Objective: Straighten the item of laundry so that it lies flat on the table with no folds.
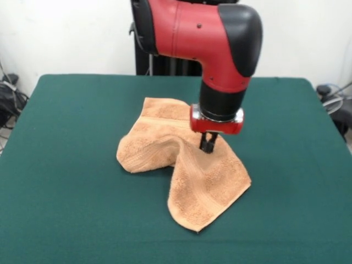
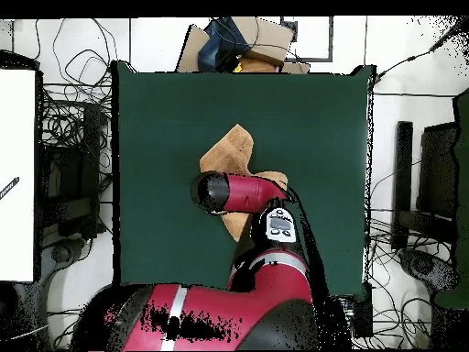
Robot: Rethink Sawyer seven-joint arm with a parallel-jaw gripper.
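Observation:
The light orange-tan towel [image 1: 184, 165] lies crumpled in the middle of the dark green table [image 1: 66, 165]. One lobe lies to the left, one corner points toward the camera, and a folded part with a woven band lies at the back. My gripper [image 1: 208, 145] points straight down at a raised ridge in the towel's middle. Its fingers are close together with cloth pinched between them, and the towel tents up to them. In the overhead view the arm covers the gripper and much of the towel [image 2: 229, 151], which lies on the table [image 2: 165, 110].
Cables and dark gear lie off the table's left [image 1: 10, 99] and right [image 1: 333, 96] edges. In the overhead view cardboard boxes [image 2: 240, 41] stand beyond the far edge, a white panel [image 2: 18, 174] is at the left, and black equipment [image 2: 430, 183] is at the right.

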